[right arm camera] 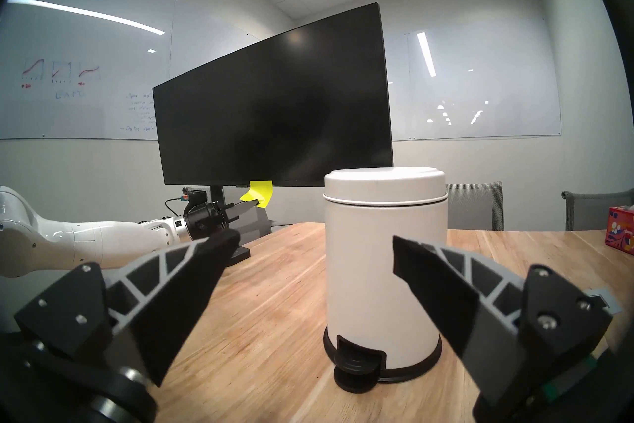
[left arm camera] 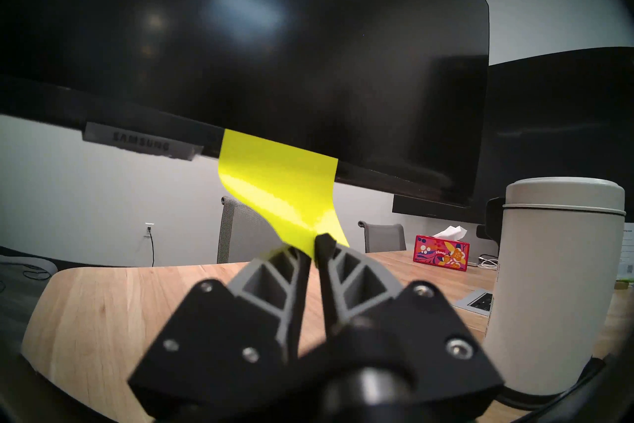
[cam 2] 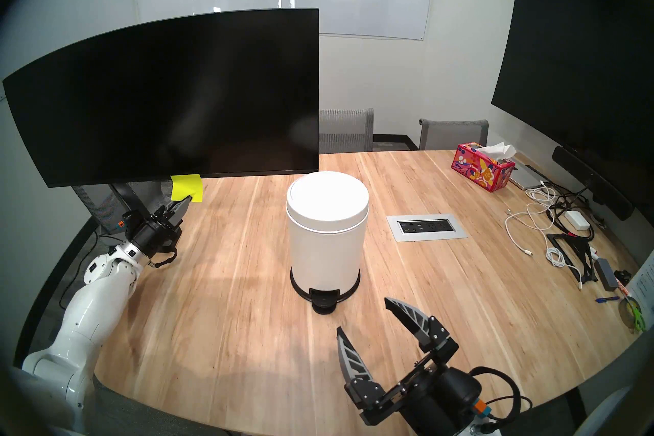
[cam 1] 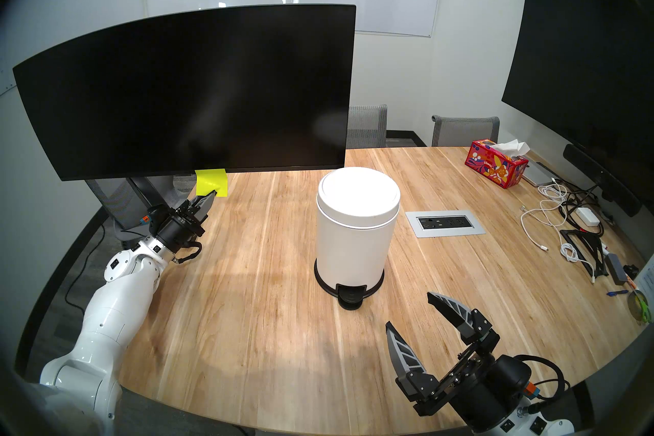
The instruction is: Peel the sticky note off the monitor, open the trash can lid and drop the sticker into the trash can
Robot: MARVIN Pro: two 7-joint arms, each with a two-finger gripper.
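Nearest my head camera, at about five o'clock, the right gripper (cam 1: 410,315) hangs over the table (cam 1: 247,300) edge with its fingers spread wide and nothing between them; through its wrist view it faces the trash can (right arm camera: 384,261). I read that arm as waiting for the lid step.

Farther in, near the middle of the table, the trash can stands upright with the trash can lid (cam 1: 358,189) seated flat on top, pedal (cam 1: 350,297) toward me at six o'clock. So the lid is not yet open.

Beyond that, at ten o'clock, the left gripper (left arm camera: 314,249) has its fingertips drawn narrow onto the lower edge of the sticky note (left arm camera: 281,185). The paper bows toward me from the pinch, yet its top edge remains stuck along the bottom bezel of the monitor (cam 1: 198,88).

My judgement: the grasp looks made, the peel itself is not finished, and lid opening and dropping are both left.
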